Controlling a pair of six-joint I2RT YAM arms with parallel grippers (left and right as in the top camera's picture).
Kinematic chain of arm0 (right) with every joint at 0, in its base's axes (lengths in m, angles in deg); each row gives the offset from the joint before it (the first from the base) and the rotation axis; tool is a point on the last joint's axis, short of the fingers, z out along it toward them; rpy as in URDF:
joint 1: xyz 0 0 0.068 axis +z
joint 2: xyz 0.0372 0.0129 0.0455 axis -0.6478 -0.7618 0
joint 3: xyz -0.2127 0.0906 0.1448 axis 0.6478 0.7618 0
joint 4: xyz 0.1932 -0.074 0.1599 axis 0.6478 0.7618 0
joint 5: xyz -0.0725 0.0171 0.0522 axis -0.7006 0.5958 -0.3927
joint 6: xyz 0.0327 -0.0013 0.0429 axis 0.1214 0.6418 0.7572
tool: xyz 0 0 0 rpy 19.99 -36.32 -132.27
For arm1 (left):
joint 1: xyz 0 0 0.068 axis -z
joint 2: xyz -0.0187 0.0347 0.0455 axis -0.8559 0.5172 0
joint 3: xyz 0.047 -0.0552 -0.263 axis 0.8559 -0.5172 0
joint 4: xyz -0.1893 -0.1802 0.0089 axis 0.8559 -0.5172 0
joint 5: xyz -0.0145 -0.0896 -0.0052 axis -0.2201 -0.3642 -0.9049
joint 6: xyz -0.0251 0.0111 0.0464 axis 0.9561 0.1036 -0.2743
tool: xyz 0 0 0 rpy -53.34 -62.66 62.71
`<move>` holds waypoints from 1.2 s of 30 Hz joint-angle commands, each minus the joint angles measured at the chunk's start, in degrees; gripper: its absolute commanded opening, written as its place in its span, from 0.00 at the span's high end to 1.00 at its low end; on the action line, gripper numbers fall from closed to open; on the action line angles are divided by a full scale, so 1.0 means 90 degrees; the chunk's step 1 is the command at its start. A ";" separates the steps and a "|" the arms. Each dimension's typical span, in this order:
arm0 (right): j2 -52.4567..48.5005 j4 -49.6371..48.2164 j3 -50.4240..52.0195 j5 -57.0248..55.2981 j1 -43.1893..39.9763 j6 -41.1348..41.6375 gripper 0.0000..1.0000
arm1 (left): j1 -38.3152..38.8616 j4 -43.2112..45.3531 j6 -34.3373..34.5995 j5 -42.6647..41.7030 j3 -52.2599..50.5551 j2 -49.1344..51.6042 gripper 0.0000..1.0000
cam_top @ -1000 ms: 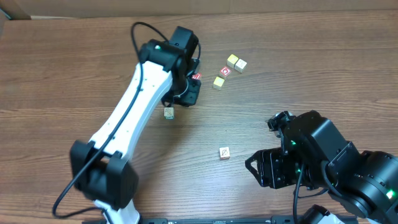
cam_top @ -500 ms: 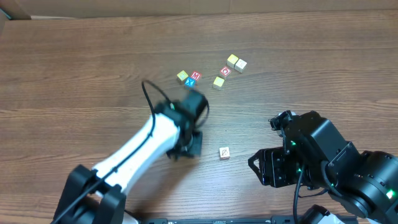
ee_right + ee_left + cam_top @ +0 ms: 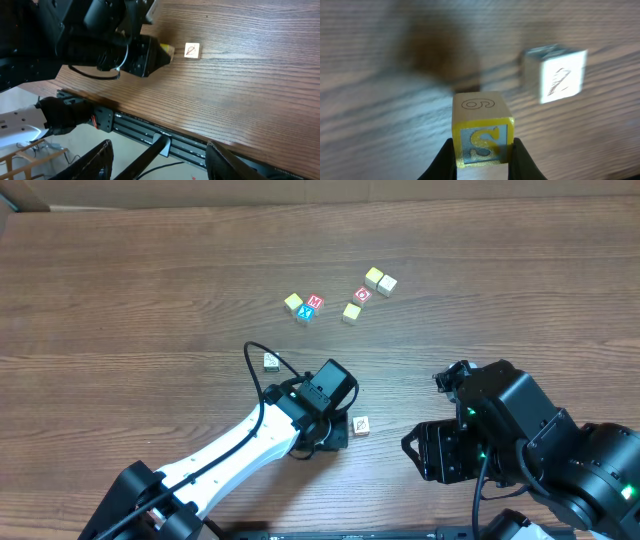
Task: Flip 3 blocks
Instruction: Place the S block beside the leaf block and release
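One yellow-faced block (image 3: 482, 122) is clamped by the left gripper (image 3: 482, 152), near a pale block (image 3: 555, 75); right gripper (image 3: 159, 152) is seen open.

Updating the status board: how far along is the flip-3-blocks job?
Done: unclear; one pale block lies alone, flip unconfirmable. In hand: left gripper shut on the yellow S block. Left: setting it down turned, then likely the white sketch block beside it.

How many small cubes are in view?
10. Seven in the far cluster; a lone cube mid-table; a pale cube beside the left gripper; a yellow cube in its fingers. Arms may hide others.
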 commanded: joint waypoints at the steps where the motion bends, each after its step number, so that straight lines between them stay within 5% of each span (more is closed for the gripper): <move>1: 0.0022 0.0012 -0.0117 -0.0080 -0.0029 0.0041 0.40 | 0.0000 0.0248 0.0153 0.0056 -0.0029 -0.0097 0.93; 36: 0.0024 0.0206 -0.0117 -0.0078 -0.0029 0.0041 0.41 | 0.0012 0.0787 0.0493 -0.0189 -0.0029 0.0821 0.94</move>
